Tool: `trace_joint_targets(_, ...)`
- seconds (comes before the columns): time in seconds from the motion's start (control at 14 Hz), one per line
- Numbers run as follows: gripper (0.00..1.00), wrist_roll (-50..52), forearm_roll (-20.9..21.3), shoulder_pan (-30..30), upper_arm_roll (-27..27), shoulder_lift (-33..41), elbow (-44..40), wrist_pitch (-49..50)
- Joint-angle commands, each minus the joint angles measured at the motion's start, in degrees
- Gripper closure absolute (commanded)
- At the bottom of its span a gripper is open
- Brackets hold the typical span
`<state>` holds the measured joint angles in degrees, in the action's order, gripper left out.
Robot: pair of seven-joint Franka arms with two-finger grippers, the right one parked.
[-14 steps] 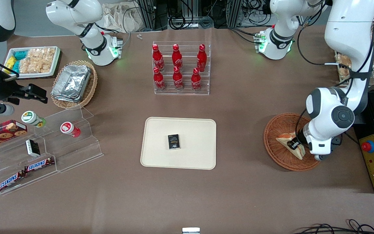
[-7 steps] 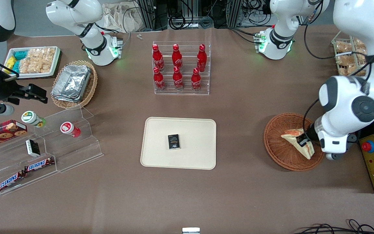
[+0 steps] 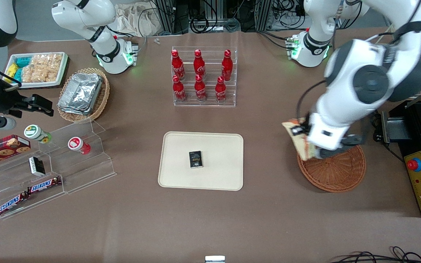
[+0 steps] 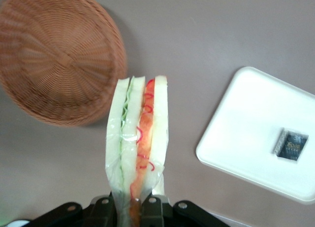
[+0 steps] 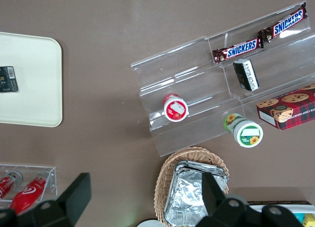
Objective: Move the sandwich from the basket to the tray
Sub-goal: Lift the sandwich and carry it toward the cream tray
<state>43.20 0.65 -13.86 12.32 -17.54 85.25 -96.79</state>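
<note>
Sandwich (image 4: 138, 138) aloft, clamped in the end effector (image 4: 132, 207) above the basket (image 3: 336, 171) rim.
It should travel level to the tray (image 3: 181, 175), landing clear of the small dark box (image 3: 195, 159).

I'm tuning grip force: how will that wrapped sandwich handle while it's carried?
Probably soft: the gripper pinches the sandwich at one end, so too much force could crush the bread. The clear wrap looks slick, so slipping seems possible. It holds straight beside the basket, suggesting it is light.
</note>
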Motion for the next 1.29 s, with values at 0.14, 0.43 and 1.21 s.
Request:
trace_joint_targets(0.14,1.00,0.5,0.9,-10.3,-0.6,-11.9,-1.9,-7.4)
trace_joint_targets(0.43,1.00,0.4,2.0,-11.6,-0.5,-18.9,-2.3,-15.2)
trace_joint_targets(1.21,0.39,3.9,12.5,-16.1,-0.8,-28.7,-6.9,-24.7)
